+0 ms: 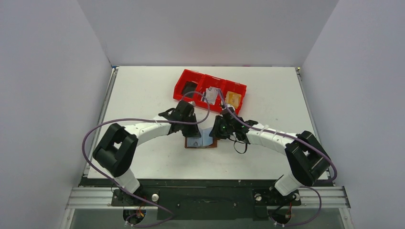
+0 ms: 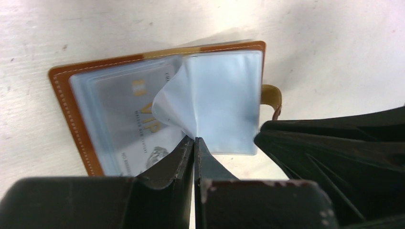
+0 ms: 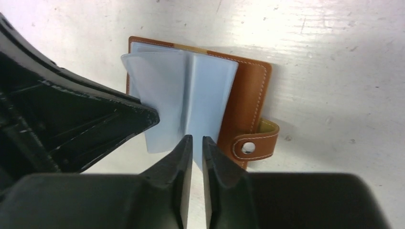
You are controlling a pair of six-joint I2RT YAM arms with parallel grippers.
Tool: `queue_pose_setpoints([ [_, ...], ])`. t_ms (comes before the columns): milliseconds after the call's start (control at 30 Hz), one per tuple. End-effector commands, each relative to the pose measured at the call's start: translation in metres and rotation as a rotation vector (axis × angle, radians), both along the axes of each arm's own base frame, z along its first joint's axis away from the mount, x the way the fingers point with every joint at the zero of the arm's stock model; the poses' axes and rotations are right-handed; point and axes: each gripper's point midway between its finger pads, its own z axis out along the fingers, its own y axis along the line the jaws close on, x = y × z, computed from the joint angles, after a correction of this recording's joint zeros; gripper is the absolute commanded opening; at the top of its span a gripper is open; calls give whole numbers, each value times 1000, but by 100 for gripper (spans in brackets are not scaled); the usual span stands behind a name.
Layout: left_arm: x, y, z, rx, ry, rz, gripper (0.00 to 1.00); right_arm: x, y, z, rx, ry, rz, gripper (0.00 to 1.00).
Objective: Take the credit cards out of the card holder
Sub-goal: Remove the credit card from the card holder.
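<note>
The brown card holder (image 1: 210, 144) lies open on the white table, its clear plastic sleeves fanned out. One pale credit card with gold "VIP" lettering (image 2: 136, 119) sits inside a left-hand sleeve. My left gripper (image 2: 194, 140) is shut on the lower edge of a curled sleeve (image 2: 215, 105), pinching it upward. My right gripper (image 3: 197, 139) hovers at the sleeves' near edge (image 3: 210, 95) beside the snap strap (image 3: 253, 145). Its jaws stand a narrow gap apart, and nothing shows pinched between them. From above, both grippers (image 1: 190, 128) (image 1: 220, 130) meet over the holder.
A red three-compartment tray (image 1: 180, 85) stands behind the grippers. A tan-gold card (image 1: 233, 98) lies in its right bin and a pale flat piece (image 1: 210, 93) in the middle bin. Grey walls enclose the table on three sides.
</note>
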Motion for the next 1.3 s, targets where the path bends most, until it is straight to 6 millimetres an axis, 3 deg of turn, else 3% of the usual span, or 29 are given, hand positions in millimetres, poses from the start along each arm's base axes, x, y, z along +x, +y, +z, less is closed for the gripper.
queue_pose_setpoints([
  [0,14,-20,21,-30,-62,-30,0,5,-11,-7,-57,-17,-29,6],
  [133,14,-27,20,-32,-58,-43,0,3,-18,-23,-98,4,-37,0],
  [633,15,-63,12,-74,-45,-115,0,-7,-31,-67,-173,70,-55,0],
  [767,14,-72,13,-97,-49,-131,12,-9,-32,-70,-170,72,-60,0],
  [967,19,-80,16,-129,-67,-135,34,-9,-33,-63,-149,55,-75,0],
  [1267,22,-87,10,-149,-61,-137,43,-3,-36,-20,-98,-35,-110,0],
])
